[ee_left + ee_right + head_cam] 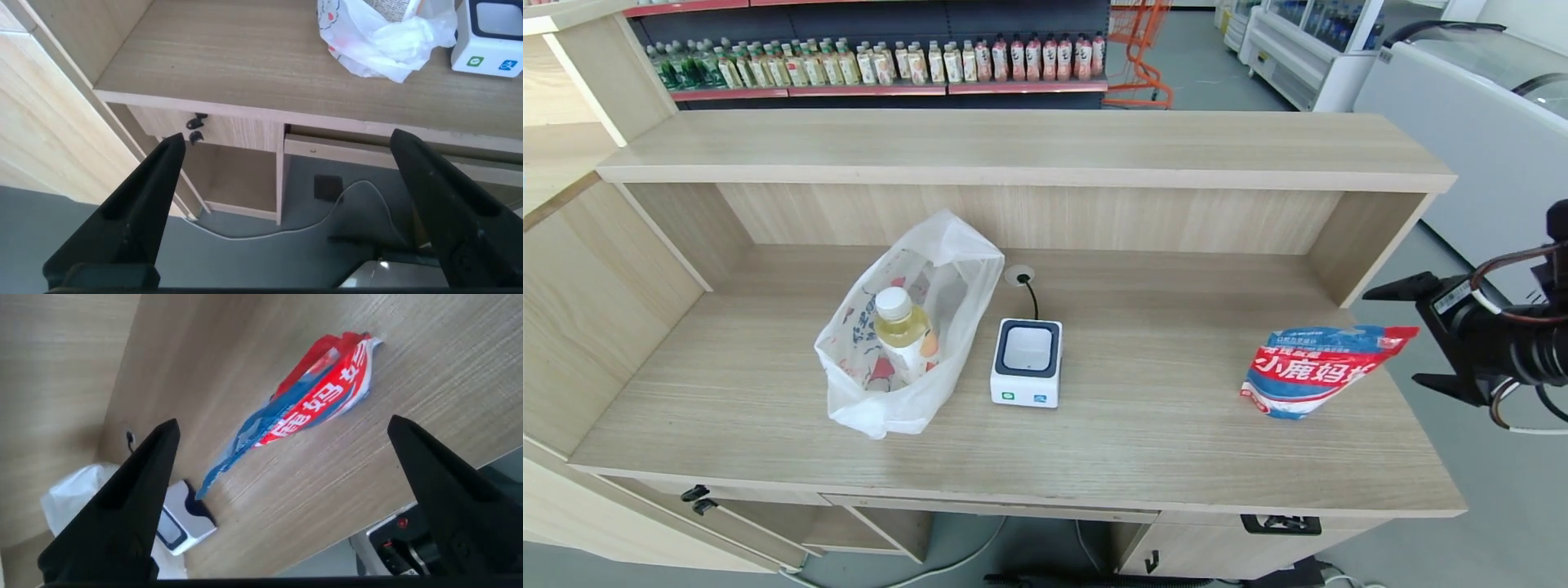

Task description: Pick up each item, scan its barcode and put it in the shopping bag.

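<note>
Pick step | snack pouch [1319,367] stands on its long edge, well right of the scanner [1027,362] | shopping bag [907,327], tea bottle [903,331] inside, just left of scanner | right gripper [1392,335] fingers wide, empty, beyond pouch | left gripper [286,143] wide, empty | I'd pinch the pouch's edge, leaving its barcode uncovered.

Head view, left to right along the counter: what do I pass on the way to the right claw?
In order: shopping bag → barcode scanner → snack pouch → right claw, open, near the picture's right edge.
</note>
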### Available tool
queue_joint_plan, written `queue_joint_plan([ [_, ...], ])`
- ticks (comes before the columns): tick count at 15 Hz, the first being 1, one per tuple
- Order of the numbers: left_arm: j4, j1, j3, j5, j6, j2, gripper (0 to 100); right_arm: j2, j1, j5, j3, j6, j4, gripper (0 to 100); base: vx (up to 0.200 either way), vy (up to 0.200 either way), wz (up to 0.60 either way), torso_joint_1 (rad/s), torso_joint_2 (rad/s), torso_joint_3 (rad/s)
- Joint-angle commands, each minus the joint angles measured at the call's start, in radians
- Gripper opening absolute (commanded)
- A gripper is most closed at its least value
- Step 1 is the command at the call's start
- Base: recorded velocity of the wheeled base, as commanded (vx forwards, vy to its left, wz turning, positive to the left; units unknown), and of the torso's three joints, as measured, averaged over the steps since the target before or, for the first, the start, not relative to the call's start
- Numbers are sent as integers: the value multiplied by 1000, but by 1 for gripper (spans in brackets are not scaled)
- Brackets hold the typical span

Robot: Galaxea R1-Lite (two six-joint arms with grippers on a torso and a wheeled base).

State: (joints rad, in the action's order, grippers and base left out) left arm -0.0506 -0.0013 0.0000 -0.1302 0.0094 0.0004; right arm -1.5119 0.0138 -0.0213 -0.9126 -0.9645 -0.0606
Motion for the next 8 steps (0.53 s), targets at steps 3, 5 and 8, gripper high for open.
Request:
queue_joint_plan([
  [3, 0, 0, 0, 0, 0, 0, 100, -192, -15, 3, -5, -7, -77, 100, 0, 0, 0, 0, 0, 0],
  [5, 0, 0, 0, 0, 0, 1, 100, -264, -63, 53, -2, 16, -148, 100, 0, 0, 0, 0, 0, 0],
  [8, 0, 0, 0, 0, 0, 0, 100, -335, -104, 96, -3, 26, -217, 100, 0, 0, 0, 0, 0, 0],
])
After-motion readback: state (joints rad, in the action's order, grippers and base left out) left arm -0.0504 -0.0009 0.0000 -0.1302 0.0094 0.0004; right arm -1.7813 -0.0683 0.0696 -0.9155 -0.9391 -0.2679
